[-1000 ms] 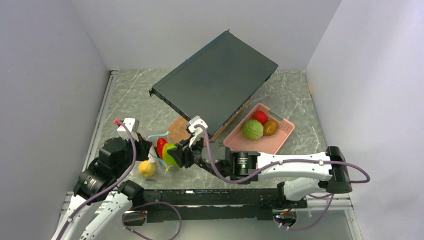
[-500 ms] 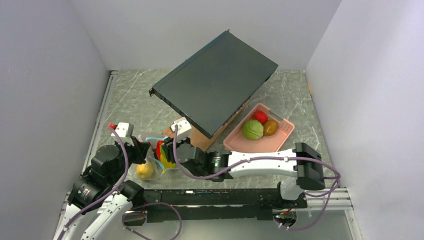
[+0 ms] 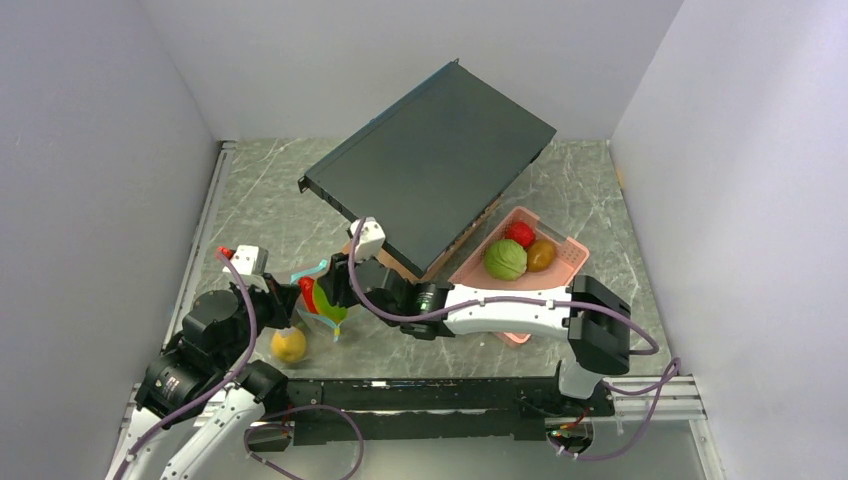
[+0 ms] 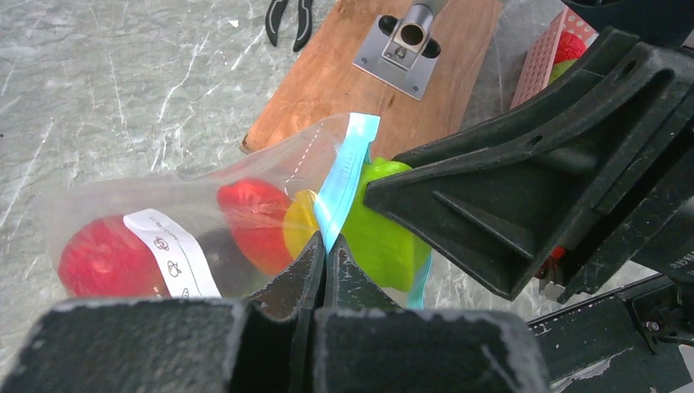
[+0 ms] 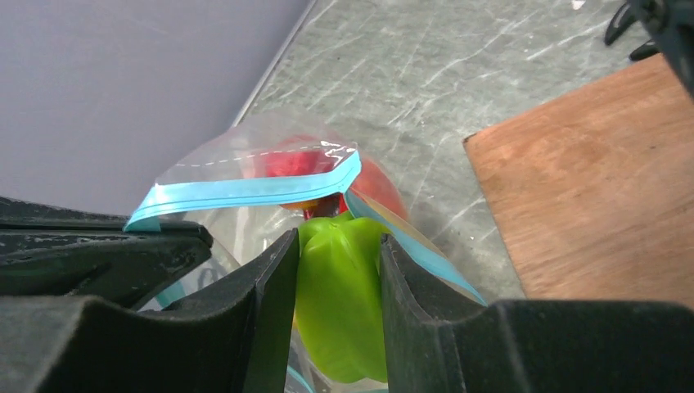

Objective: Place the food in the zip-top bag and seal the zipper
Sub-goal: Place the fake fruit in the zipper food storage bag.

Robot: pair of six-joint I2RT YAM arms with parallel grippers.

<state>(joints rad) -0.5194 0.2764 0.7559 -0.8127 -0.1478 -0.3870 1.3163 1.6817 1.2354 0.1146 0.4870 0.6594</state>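
Observation:
The clear zip-top bag (image 4: pixel 147 205) lies at the left with its mouth open. My left gripper (image 4: pixel 326 244) is shut on its teal zipper (image 4: pixel 344 172) strip and holds one lip up. Red, yellow and dark food shows inside the bag beside the white label (image 4: pixel 172 254). My right gripper (image 5: pixel 337 254) is shut on a green pepper (image 5: pixel 344 303) and holds it at the bag mouth (image 3: pixel 318 290), between the two teal lips (image 5: pixel 254 190). A yellow fruit (image 3: pixel 288 345) shows low by the left gripper (image 3: pixel 285 300).
A pink tray (image 3: pixel 565 268) at the right holds a green cabbage (image 3: pixel 506 260), a red strawberry (image 3: pixel 519 233) and an orange-brown fruit (image 3: pixel 541 255). A black slab (image 3: pixel 430 165) leans over a wooden board (image 5: pixel 606 180) behind the bag. Walls close in on the left, back and right.
My right gripper has moved left and a little away with the green pepper, up to the bag mouth. My left gripper has kept its hold on the zipper strip and shifted slightly.

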